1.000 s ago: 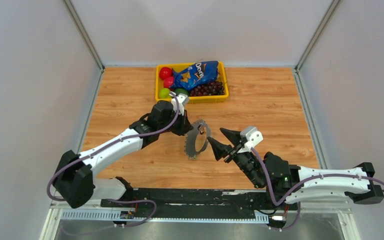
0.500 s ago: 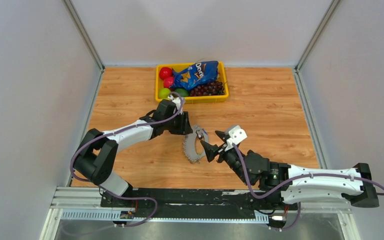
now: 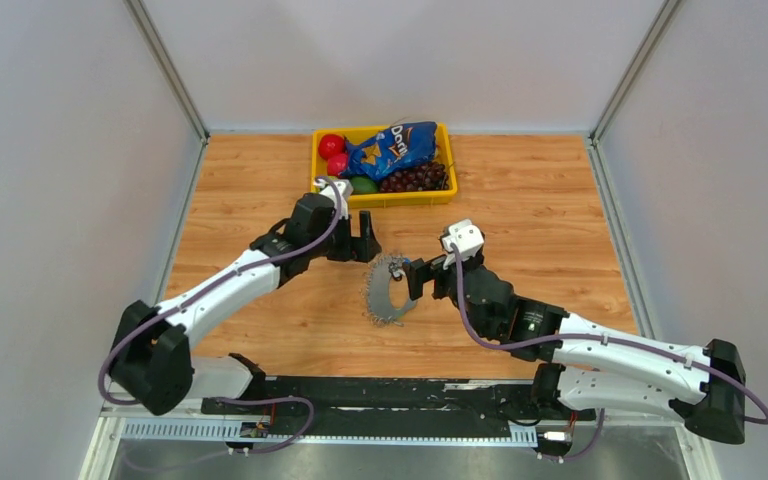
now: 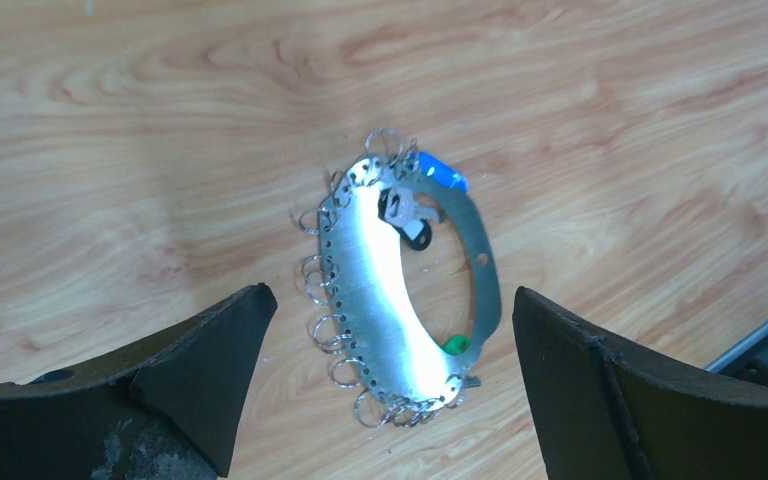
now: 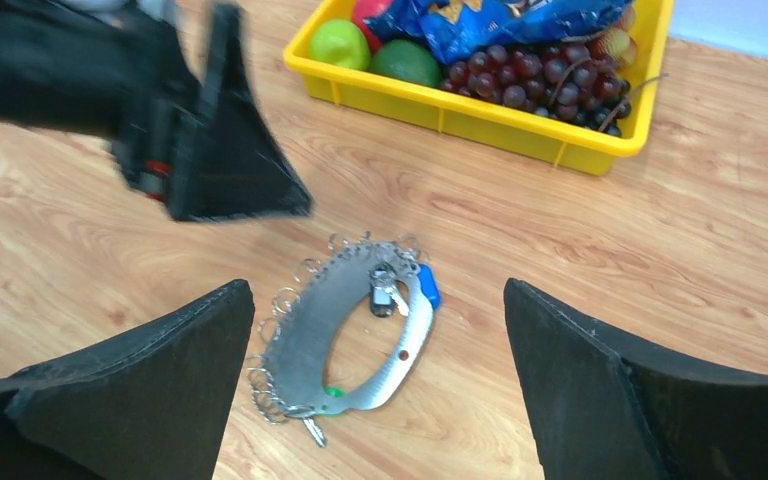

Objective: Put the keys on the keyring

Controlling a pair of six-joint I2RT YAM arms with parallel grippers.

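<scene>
Spreading both of my hands wide, I am holding nothing in either one. My left gripper [image 4: 388,300] is hanging with its two dark fingers far apart, just off the near left corner of the yellow tray [image 5: 480,120]. My right gripper [image 5: 375,288] is gaping just as wide, farther out from the tray's near wall than the left one.

Between the two, the keyring [image 4: 370,280] is lying flat on the wooden table [image 3: 540,220], on the near side of the tray and well clear of its wall. Neither hand is touching it. Its blue piece [image 4: 440,170] is sitting at the end closest to the tray. One of the keys [image 4: 408,212], the one with the dark head, is resting inside the loop at that same tray-side end; I cannot tell whether it is threaded on. A second small key [image 5: 312,430] is poking out from the end farthest from the tray, next to a green bit [image 5: 332,392]. Small wire rings [image 4: 320,300] are lining the band's outer edge.

Inside the tray, grapes [image 5: 540,85], green fruit [image 5: 338,42] and a blue snack bag [image 3: 395,148] are sitting together.
</scene>
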